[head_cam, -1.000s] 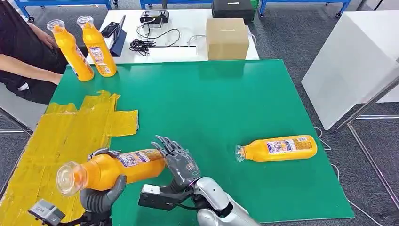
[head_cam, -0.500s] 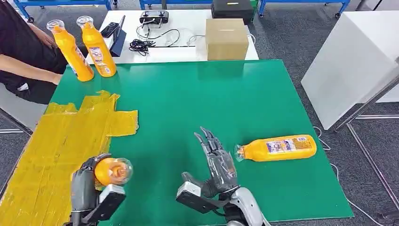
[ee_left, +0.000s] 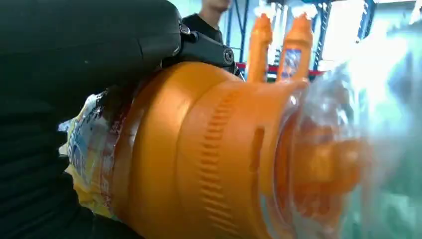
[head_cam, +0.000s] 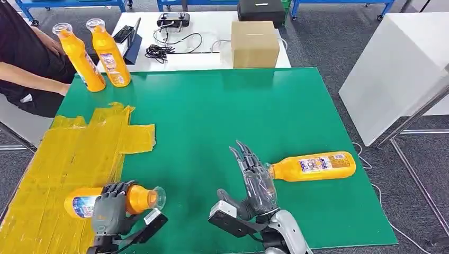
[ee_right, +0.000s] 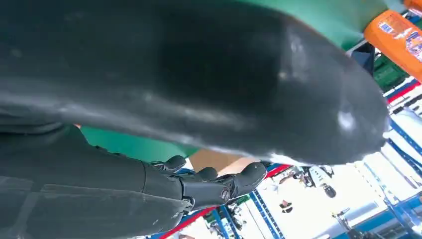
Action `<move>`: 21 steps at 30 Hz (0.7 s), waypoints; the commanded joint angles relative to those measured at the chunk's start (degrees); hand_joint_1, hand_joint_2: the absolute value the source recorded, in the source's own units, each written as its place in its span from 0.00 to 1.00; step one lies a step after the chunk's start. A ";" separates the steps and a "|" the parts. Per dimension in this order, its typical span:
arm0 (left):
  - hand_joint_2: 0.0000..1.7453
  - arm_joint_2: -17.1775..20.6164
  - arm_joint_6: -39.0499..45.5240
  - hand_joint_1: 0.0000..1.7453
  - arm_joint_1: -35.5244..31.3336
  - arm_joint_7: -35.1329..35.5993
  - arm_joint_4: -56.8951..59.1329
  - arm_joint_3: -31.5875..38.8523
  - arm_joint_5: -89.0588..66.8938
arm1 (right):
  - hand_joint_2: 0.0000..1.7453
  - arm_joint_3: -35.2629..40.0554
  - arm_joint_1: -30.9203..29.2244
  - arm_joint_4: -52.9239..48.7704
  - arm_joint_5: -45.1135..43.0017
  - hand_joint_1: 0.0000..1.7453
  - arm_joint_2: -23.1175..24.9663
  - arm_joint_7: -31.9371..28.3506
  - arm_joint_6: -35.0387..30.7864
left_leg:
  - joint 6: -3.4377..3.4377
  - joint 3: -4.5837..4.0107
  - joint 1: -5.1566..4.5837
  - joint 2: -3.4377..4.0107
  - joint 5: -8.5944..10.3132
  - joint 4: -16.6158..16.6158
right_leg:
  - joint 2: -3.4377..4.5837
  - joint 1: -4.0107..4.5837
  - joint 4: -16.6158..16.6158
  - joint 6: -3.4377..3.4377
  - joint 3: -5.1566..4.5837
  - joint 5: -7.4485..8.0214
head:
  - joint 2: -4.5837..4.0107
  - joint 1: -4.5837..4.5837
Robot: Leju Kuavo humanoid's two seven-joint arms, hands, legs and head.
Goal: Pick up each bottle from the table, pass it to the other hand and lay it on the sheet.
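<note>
- Gripping a bottle (head_cam: 106, 201) around its middle, the left hand (head_cam: 110, 209) holds it sideways at 7 o'clock, base over the yellow sheet (head_cam: 63, 159), cap toward 3 o'clock, apparently so it can be laid flat.
- Right hand (head_cam: 257, 182), at 5 o'clock, is empty with fingers spread, pointing toward 12.
- Second bottle (head_cam: 312, 166) lies on the green table (head_cam: 222, 106) at 4 o'clock, cap just beside the right fingertips; it is probably next.
- Two more bottles (head_cam: 95, 53) stand at 10 o'clock.
</note>
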 commanded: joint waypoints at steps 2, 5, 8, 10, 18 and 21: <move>0.00 3.51 -2.36 0.00 -3.31 9.88 10.61 -4.97 -8.47 | 0.00 -0.50 -1.25 0.65 -0.17 0.00 -0.35 0.70 2.09 | -0.02 0.12 -0.03 0.05 0.02 -0.07 | 0.03 -0.03 -0.04 0.01 0.09 0.02 | 0.00 0.02; 0.00 3.81 -1.66 0.00 -3.44 12.10 10.66 -4.89 -10.64 | 0.00 -0.28 -1.32 0.77 -0.43 0.00 -0.45 0.78 2.53 | -0.03 0.10 0.00 0.08 0.03 -0.07 | 0.06 0.00 -0.05 0.01 0.07 0.04 | 0.00 0.02; 0.00 5.56 -1.29 0.00 -3.88 14.75 10.86 -6.52 -10.78 | 0.00 -0.30 -1.32 0.87 -0.62 0.00 -0.54 0.75 2.62 | -0.04 0.12 0.00 0.07 0.02 -0.06 | 0.03 0.00 -0.05 0.01 0.10 0.02 | 0.00 0.02; 0.00 9.66 -1.22 0.00 -5.02 21.86 11.03 -12.46 -10.78 | 0.00 -0.21 -1.44 1.02 -0.74 0.00 -0.62 0.73 2.79 | -0.06 0.11 0.01 0.08 0.03 -0.08 | 0.06 0.01 -0.07 0.01 0.10 0.04 | 0.00 0.02; 0.00 8.98 4.77 0.00 -4.20 22.41 8.93 -11.09 -10.78 | 0.00 -0.37 -0.79 0.81 -0.75 0.00 -1.13 0.74 2.39 | -0.07 0.07 0.03 0.06 0.04 -0.05 | -0.01 0.02 -0.05 0.00 0.06 0.03 | 0.00 0.02; 0.00 5.39 8.59 0.00 -1.75 14.12 2.26 -5.49 -6.73 | 0.00 -0.79 0.66 -0.27 -0.46 0.00 -2.09 0.65 1.79 | -0.04 0.06 0.02 0.08 -0.01 -0.02 | 0.05 0.02 -0.05 0.03 0.07 0.01 | 0.00 0.02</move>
